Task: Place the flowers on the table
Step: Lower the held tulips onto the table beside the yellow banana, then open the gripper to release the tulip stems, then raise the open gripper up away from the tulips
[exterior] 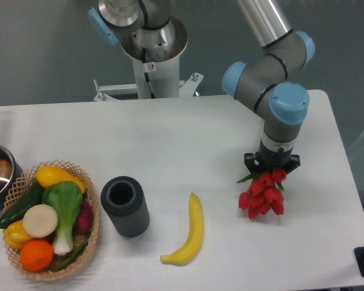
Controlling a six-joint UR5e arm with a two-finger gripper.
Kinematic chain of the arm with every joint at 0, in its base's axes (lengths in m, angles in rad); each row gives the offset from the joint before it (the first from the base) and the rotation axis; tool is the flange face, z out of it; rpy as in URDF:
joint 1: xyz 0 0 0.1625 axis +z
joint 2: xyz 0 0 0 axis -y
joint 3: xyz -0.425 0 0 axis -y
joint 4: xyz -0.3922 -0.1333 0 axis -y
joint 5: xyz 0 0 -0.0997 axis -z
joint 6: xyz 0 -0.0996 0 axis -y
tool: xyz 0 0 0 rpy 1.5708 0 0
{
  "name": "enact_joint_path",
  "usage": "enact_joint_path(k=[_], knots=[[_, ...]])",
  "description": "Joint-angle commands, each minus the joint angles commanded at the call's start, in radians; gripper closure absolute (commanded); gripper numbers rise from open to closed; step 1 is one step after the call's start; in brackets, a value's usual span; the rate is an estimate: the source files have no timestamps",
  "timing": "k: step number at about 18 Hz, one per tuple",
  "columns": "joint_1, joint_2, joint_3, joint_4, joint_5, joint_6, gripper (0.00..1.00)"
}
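White table (pixel 170 139), grey wall (pixel 36 48) behind

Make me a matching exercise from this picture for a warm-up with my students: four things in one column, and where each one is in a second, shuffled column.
Things:
1. flowers
2. banana
3. dark cylinder
4. basket

Places:
A. at the table's front left, full of vegetables and fruit
B. directly under the gripper, on the right
C. standing just right of the basket
D. lying on the table between the cylinder and the red bunch

Pairs: 1-B, 2-D, 3-C, 4-A
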Motion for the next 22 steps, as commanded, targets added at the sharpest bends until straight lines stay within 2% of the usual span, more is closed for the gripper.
enact_joint_path(k=[1,3,6,9,11,13,19,22], knots=[[0.000,0.002,0.002,0.000,-0.002,0.003,0.13],[0.000,0.006,0.005,0.002,-0.002,0.006,0.12],[-0.002,0.012,0.012,0.005,0.002,0.009,0.00],[-0.006,0.031,-0.015,0.014,0.081,0.043,0.00],[-0.015,0.034,-0.012,0.015,0.170,0.136,0.00],[-0.012,0.054,-0.005,0.003,0.212,0.224,0.00],[0.040,0.143,0.002,-0.003,0.199,0.428,0.00],[0.041,0.185,0.011,-0.002,0.195,0.456,0.00]])
